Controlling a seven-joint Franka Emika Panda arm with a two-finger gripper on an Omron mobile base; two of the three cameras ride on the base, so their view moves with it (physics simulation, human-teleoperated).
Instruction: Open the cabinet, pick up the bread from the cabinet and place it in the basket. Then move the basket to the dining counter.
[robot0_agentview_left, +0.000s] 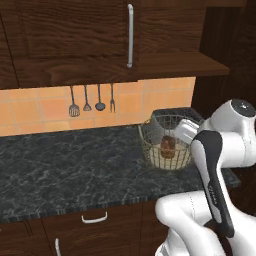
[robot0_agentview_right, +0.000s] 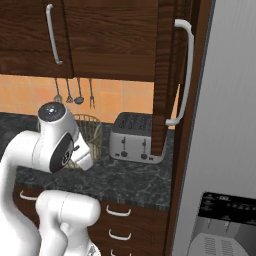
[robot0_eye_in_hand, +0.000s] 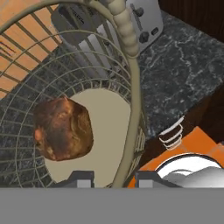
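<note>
bread (robot0_eye_in_hand: 63, 129) upright in basket (robot0_eye_in_hand: 131, 83)

gripper (robot0_eye_in_hand: 114, 178) pointing down, fingers straddling wire

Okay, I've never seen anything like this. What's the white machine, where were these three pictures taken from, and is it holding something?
The white machine is a robot arm in a computer-rendered kitchen. Two pictures come from cameras behind it, one to its left and one to its right. The third comes from a camera on its hand, looking past its two dark fingertips. On the black granite counter stand a wire basket with a brown bread lying inside, and a silver toaster behind it. The fingertips straddle the basket's rim, one inside and one outside, so it seems to be gripping the rim. Overhead, one cabinet door stands open.
</note>
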